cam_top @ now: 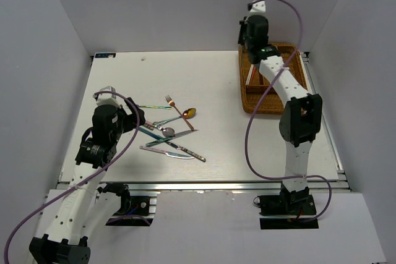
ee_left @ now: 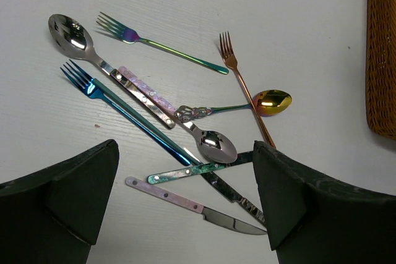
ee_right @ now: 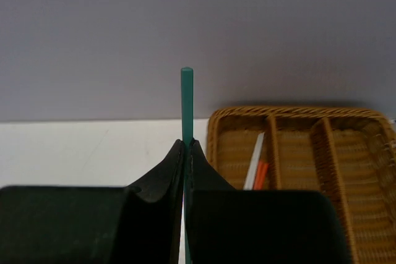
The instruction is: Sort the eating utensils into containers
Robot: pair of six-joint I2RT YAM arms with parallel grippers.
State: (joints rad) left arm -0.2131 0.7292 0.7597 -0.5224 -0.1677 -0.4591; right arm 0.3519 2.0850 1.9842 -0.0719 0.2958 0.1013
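Right wrist view shows the right hand [ee_right: 185,149] clenched on a green-blue chopstick [ee_right: 186,100] pointing to 12 o'clock, the basket tray [ee_right: 297,114] close by at 3 o'clock, while the far-off left hand [ee_left: 184,148] hangs wide open above the pile of forks and spoons [ee_left: 151,98].

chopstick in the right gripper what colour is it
Teal; the chopstick shows best in the right wrist view.
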